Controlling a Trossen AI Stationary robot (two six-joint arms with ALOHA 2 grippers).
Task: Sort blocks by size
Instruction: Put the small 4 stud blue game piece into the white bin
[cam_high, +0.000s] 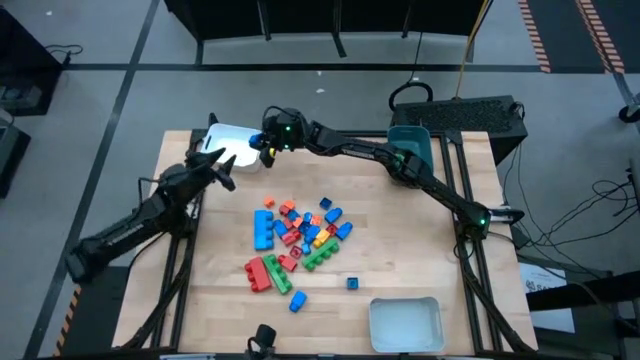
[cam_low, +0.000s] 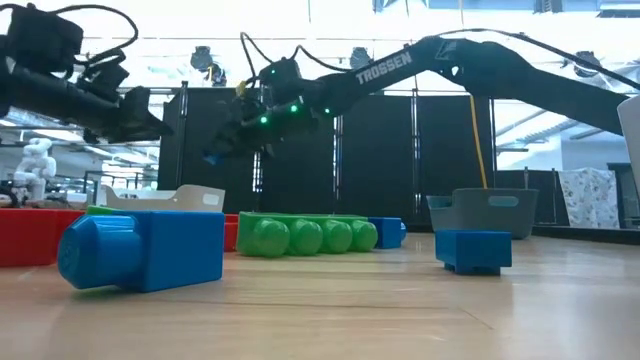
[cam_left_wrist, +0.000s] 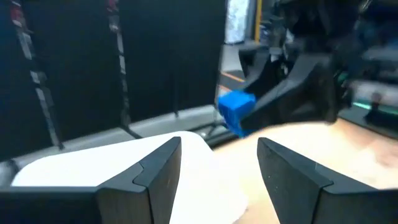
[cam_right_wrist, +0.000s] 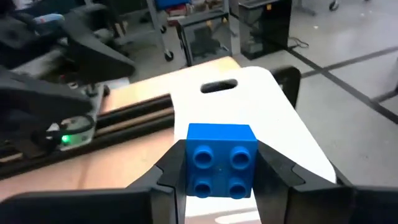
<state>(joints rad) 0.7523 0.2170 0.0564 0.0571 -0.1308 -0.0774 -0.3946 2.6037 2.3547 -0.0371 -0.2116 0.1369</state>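
Observation:
My right gripper reaches to the table's far left and is shut on a small blue four-stud block. It holds the block in the air over a white tray. The same block appears in the left wrist view, just beyond my left gripper. That gripper stands open at the table's left edge, next to the tray, with nothing between its fingers. The other blocks lie in a loose pile at the table's middle. My right gripper pinches the blue block by two opposite side faces, one finger on each. Its studded face is turned back toward the wrist. The fingers come nearly level, tipped a little down, from the table's right. The block hangs clear above the white tray.
A teal tray stands at the far right under the right arm. A grey-blue tray sits at the near edge. Two stray blue blocks lie near the pile. In the low view, a blue block and a green bar lie close.

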